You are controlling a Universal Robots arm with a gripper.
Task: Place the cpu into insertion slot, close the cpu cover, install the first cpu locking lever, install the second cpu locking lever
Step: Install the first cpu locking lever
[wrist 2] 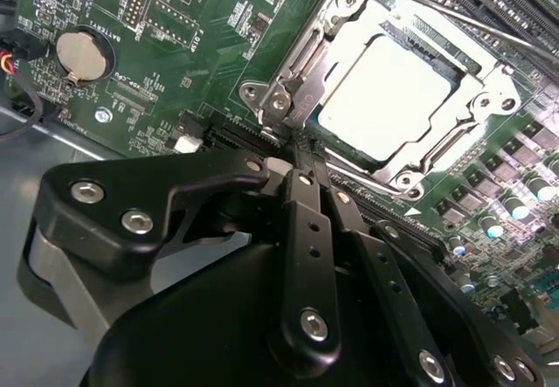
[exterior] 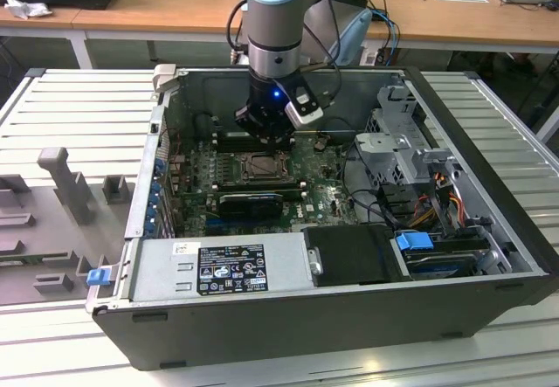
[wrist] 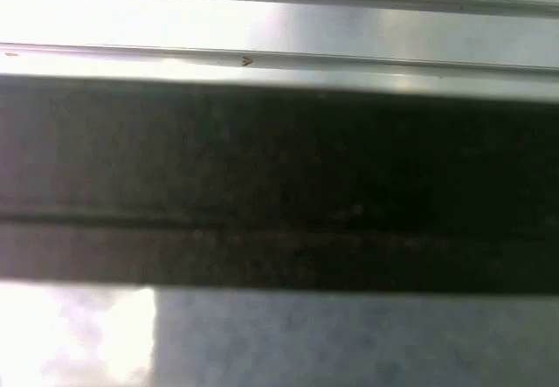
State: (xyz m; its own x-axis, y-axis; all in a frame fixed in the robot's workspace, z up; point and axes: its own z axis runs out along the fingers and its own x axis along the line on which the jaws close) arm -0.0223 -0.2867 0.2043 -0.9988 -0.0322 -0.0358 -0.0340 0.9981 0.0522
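gripper (wrist 2: 301, 155): nearest you in the second wrist view, fingers pinched together, holding nothing, tips at the socket corner
cpu (wrist 2: 384, 99): upper right, seated in the insertion slot (wrist 2: 441, 59)
cpu cover (wrist 2: 489, 90): looks closed over the chip
levers: your lever steps look unfinished; latching unclear

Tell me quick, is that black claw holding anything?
Black gripper: fingers pressed shut, holding nothing, tips beside the dark-grey metal hinged cpu cover over the silver-topped square cpu.
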